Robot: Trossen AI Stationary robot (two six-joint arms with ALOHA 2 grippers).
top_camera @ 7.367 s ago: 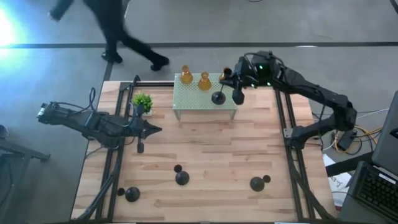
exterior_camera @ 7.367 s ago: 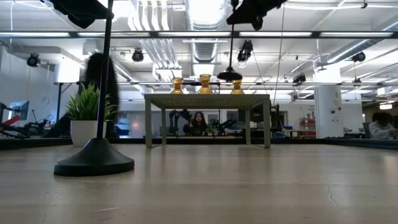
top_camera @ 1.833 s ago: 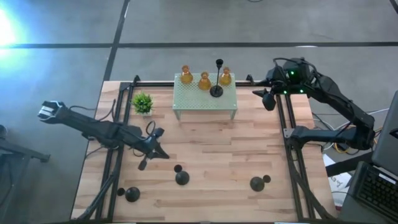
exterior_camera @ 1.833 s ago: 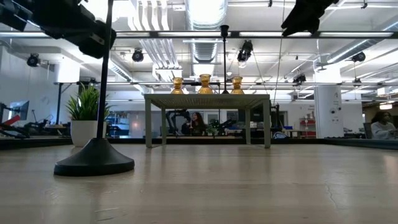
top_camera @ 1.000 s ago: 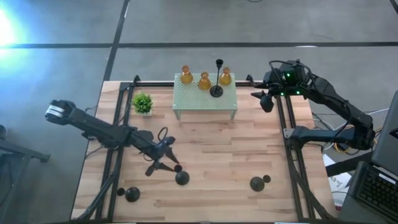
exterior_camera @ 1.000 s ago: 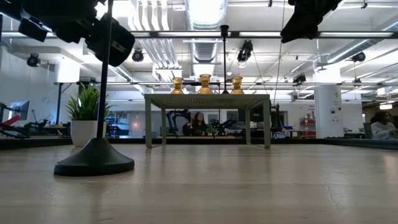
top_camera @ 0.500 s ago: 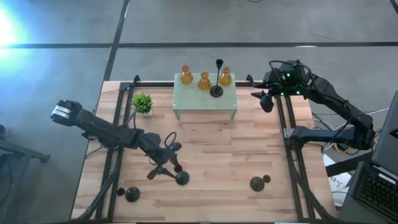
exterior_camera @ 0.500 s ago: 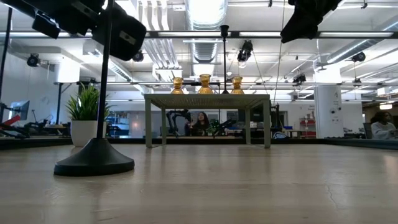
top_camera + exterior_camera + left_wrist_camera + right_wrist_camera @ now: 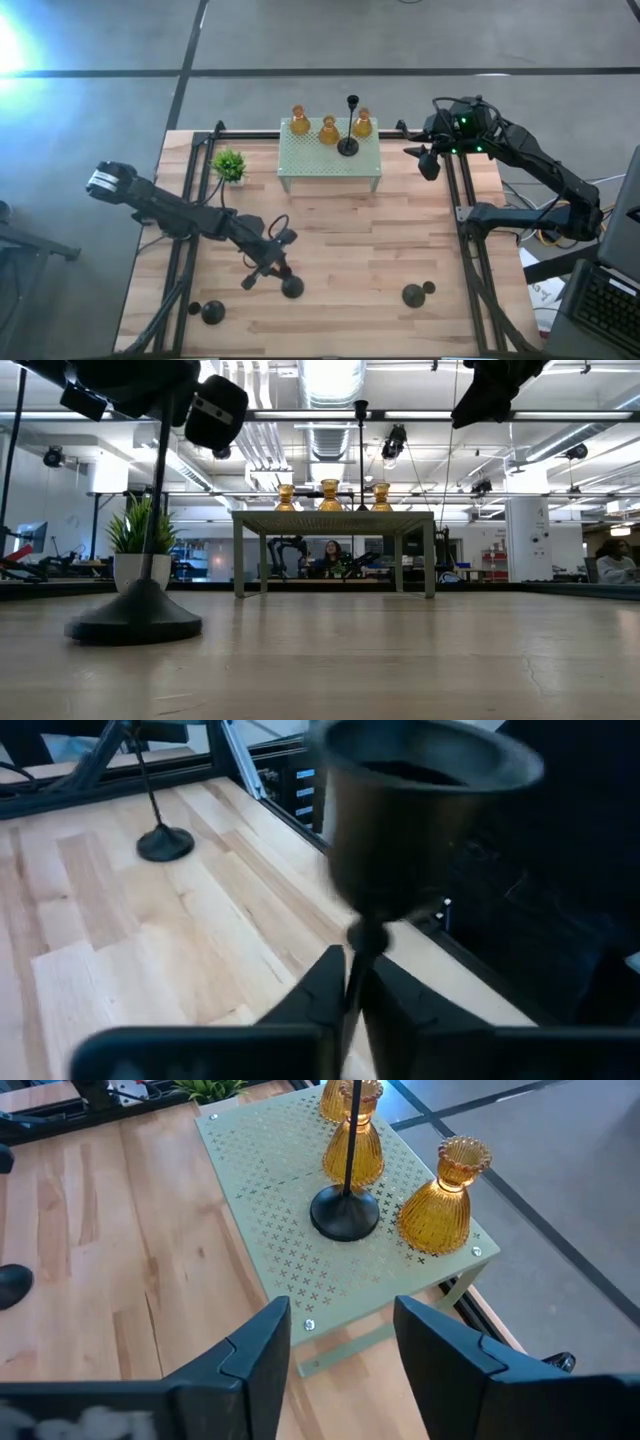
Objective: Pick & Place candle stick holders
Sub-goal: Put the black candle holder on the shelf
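The left gripper [image 9: 352, 1005] pinches the thin stem of a matte black candle stick holder [image 9: 405, 815] over the pale plank table [image 9: 330, 240]. The right gripper [image 9: 335, 1345], fingers apart, hangs beside the perforated mint stand [image 9: 300, 1190] bearing ribbed amber holders [image 9: 440, 1200].

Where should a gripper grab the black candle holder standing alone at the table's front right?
The black holder: probably its thin stem just under the cup, approached level from the side. It stands upright, the domed base looks too broad to pinch, and the cup should stop slipping.
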